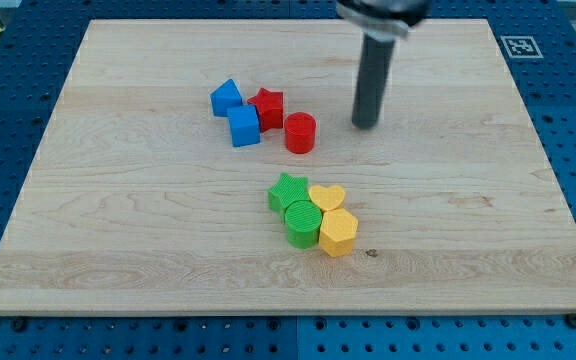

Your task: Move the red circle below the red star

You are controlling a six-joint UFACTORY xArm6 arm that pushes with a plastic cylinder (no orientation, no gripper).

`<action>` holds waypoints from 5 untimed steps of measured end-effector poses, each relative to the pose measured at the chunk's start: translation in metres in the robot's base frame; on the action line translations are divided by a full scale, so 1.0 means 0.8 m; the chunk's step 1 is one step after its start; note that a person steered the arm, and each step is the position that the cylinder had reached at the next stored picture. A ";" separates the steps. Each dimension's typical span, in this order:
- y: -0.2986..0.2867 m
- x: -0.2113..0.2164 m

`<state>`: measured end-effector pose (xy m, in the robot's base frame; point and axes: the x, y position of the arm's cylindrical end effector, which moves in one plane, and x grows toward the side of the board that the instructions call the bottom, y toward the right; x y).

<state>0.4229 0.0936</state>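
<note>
The red circle (300, 133) stands on the wooden board, just to the lower right of the red star (266, 108) and close to it. My tip (366, 124) rests on the board to the right of the red circle, with a clear gap between them. The rod rises straight up from the tip to the view's top.
A blue triangular block (226, 98) and a blue cube (244, 126) sit against the red star's left. Lower down, a green star (288, 191), a green circle (302, 224), a yellow heart (327, 197) and a yellow hexagon (338, 233) form a tight cluster.
</note>
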 end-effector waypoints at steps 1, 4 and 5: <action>-0.025 0.044; -0.109 0.041; -0.055 0.062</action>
<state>0.4722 0.0493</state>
